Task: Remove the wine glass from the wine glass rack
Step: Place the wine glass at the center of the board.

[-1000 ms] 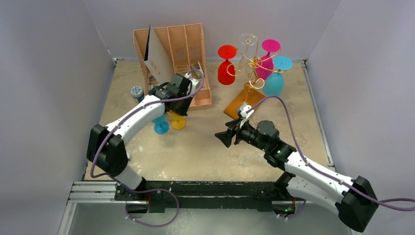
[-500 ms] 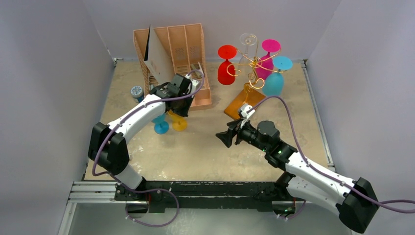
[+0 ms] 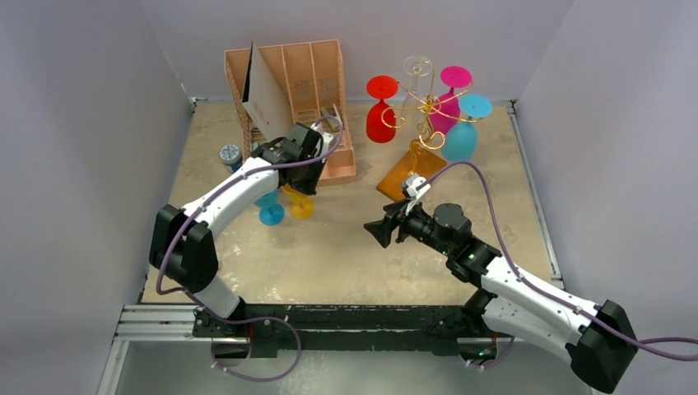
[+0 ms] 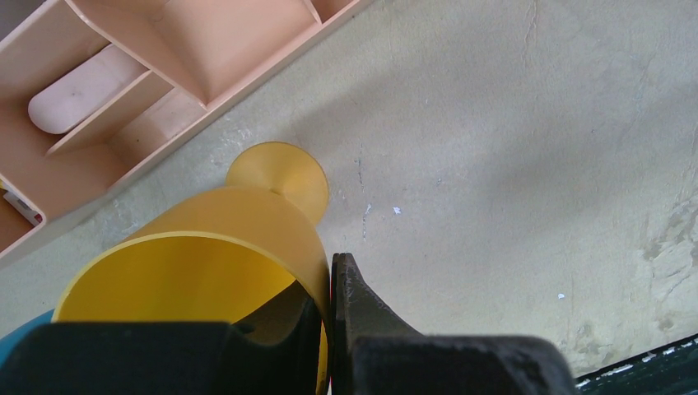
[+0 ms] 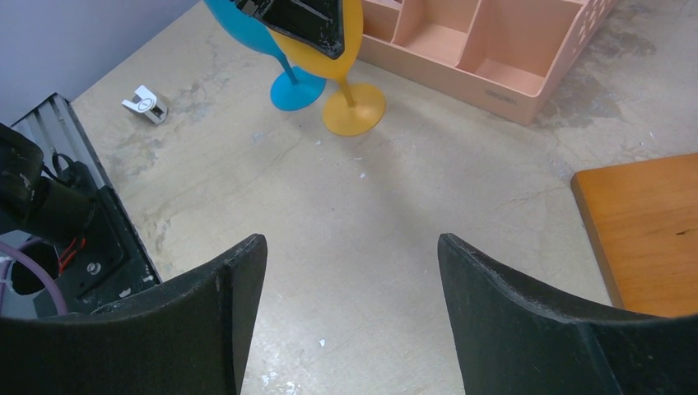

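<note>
The wine glass rack point(image 3: 421, 107) of gold wire stands at the back right on its orange-brown base point(image 3: 409, 169), also in the right wrist view point(image 5: 650, 226). Red point(image 3: 380, 111), clear point(image 3: 417, 67), pink point(image 3: 451, 99) and light blue point(image 3: 465, 132) glasses hang on it. My left gripper point(image 3: 295, 183) is shut on the rim of a yellow wine glass point(image 4: 206, 263), its foot point(image 3: 301, 207) on or just over the table point(image 3: 346, 239), tilted. A blue glass point(image 3: 271, 212) stands beside it. My right gripper point(image 3: 380, 233) is open and empty point(image 5: 350, 271) mid-table.
A pink-tan slotted file organiser point(image 3: 317, 90) stands at the back left, just behind my left gripper. A small round blue-and-white object point(image 3: 230, 154) lies left of it. A small white clip point(image 5: 144, 103) lies on the table. Grey walls enclose the table.
The left arm has shifted very slightly; the yellow glass has barely moved. The right arm has crept a little. Nothing was let go or taken hold of.
</note>
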